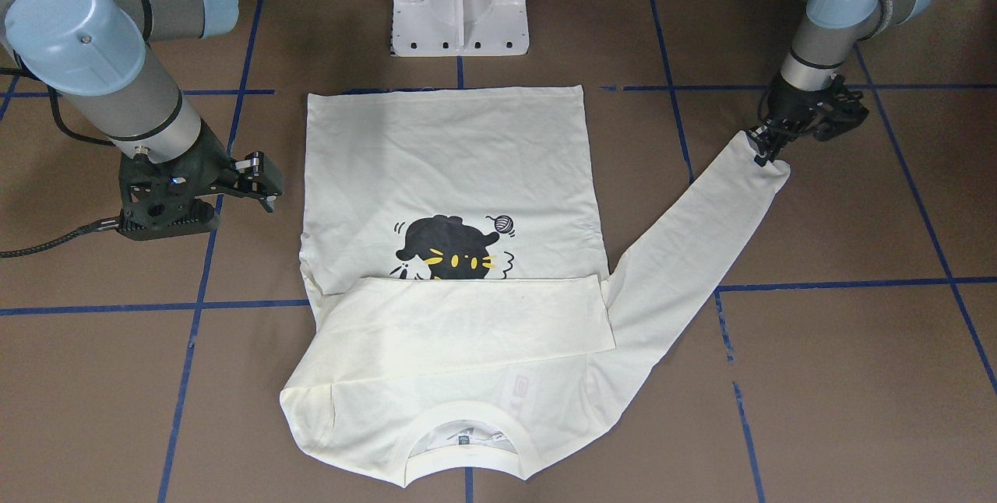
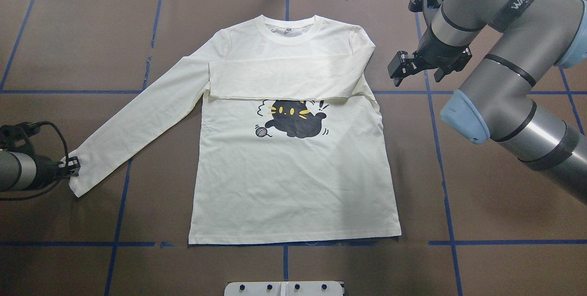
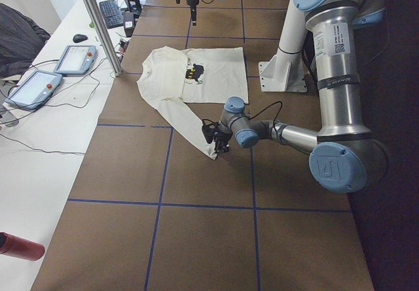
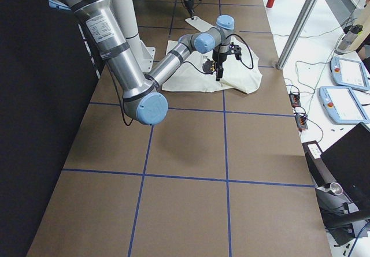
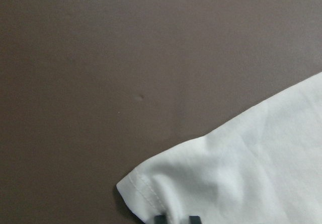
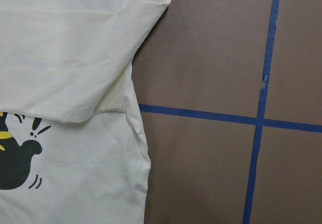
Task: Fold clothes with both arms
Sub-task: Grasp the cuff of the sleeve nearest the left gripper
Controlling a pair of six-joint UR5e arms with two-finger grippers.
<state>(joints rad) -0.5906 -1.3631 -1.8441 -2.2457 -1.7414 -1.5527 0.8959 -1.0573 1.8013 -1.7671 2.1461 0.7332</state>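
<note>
The cream-white long-sleeved T-shirt (image 2: 293,181) lies flat, cat print (image 2: 293,119) up and collar away from the robot. One sleeve (image 2: 284,80) is folded across the chest. The other sleeve (image 2: 137,122) stretches out toward the robot's left. My left gripper (image 2: 73,167) is closing on that sleeve's cuff (image 5: 166,194), low at the table; it also shows in the front view (image 1: 762,151). My right gripper (image 2: 418,70) hovers open beside the shirt's shoulder, holding nothing, also in the front view (image 1: 263,180). Its wrist view shows the shirt's side edge (image 6: 136,133) but no fingers.
The white pedestal base (image 1: 459,1) stands just behind the shirt's hem. Blue tape lines (image 2: 440,158) cross the brown table. A side table with pendants (image 3: 39,85) and a metal pole (image 3: 98,26) lies beyond the far edge. A red bottle (image 3: 19,246) lies there too.
</note>
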